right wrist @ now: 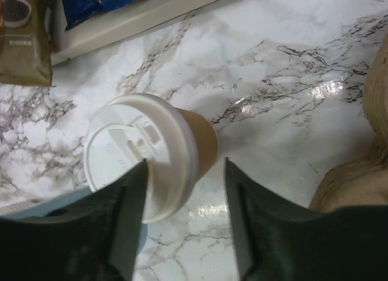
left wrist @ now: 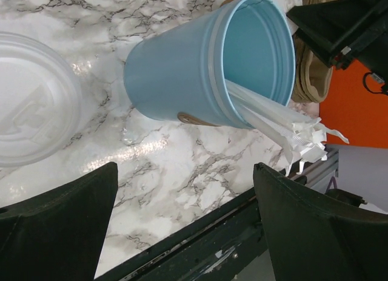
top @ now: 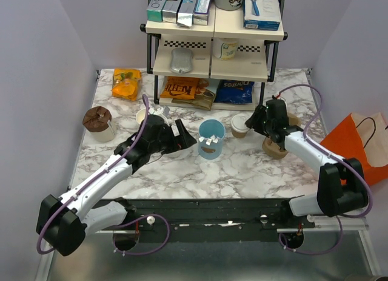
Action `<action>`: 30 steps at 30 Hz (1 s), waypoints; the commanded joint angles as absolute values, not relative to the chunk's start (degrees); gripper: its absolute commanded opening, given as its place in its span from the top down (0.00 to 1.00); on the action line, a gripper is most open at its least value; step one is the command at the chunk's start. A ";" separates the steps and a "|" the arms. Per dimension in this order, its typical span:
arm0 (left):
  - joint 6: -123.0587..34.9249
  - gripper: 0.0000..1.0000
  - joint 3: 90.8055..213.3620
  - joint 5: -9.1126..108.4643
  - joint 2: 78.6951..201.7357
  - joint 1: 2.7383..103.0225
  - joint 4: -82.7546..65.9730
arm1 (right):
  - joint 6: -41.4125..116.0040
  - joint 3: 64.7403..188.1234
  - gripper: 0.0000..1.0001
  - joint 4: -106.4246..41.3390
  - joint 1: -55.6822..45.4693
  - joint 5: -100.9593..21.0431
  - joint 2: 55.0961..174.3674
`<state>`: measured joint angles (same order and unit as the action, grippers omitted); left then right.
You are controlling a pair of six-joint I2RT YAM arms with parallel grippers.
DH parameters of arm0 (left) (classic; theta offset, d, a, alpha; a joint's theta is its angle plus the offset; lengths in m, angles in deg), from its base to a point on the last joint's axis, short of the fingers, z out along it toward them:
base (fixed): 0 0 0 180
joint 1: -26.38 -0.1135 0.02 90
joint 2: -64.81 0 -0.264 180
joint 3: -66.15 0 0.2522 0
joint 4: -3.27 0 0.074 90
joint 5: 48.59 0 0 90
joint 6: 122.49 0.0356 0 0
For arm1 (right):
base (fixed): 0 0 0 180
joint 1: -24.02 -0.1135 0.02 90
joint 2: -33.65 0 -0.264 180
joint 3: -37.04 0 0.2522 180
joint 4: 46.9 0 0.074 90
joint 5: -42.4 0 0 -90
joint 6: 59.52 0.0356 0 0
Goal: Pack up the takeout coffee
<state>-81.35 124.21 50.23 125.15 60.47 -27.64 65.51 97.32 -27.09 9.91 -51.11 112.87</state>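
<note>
Coffee (top: 240,125) stands on table (top: 242,165), centre-right of top view, by blue cup (top: 211,138). Right end effector (right wrist: 185,165) part-open at its lid's right edge, not gripping; left end effector (left wrist: 185,169) wide open, empty. Likely light, crushable: grip mid-wall, below lid.

Right of the blue cup (top: 211,138), one finger of the right gripper (right wrist: 185,165) covers part of the coffee cup (right wrist: 139,147) lid, and the orange bag (top: 364,141) beyond is cut off by the edge. Left of the blue cup, the left arm (top: 109,172) hides part of a white cup (top: 141,116).
</note>
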 commanded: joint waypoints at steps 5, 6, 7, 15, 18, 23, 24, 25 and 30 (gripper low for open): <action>-83.29 0.01 117.37 54.16 121.95 61.01 -19.81 | 62.39 98.52 0.20 -27.60 10.57 -54.63 111.71; -83.29 0.02 116.57 54.33 121.24 61.88 -18.85 | 61.86 98.44 0.16 -27.60 10.49 -53.85 110.83; -83.20 0.02 115.87 54.07 120.45 62.58 -18.41 | 61.51 98.52 0.14 -27.51 10.49 -53.49 108.73; -81.09 0.01 106.56 46.69 112.19 74.19 -9.21 | 62.74 95.45 0.02 -25.49 10.49 -57.77 96.94; -81.00 0.01 104.00 46.95 110.69 75.68 -6.63 | 61.87 93.43 0.00 -21.72 11.53 -62.26 94.48; -80.30 0.01 104.52 45.28 110.16 76.21 -8.91 | 62.03 90.98 0.00 -13.19 14.87 -64.21 94.65; -80.30 0.01 104.44 45.11 110.33 76.21 -8.74 | 61.86 90.53 0.00 -13.01 15.49 -62.99 94.91; -79.86 0.01 104.35 45.19 110.68 76.21 -8.30 | 61.60 90.09 0.01 -12.66 16.28 -62.11 95.78; -80.04 0.01 103.65 46.95 114.73 76.65 -1.12 | 58.00 89.21 0.08 -12.31 16.46 -56.14 99.30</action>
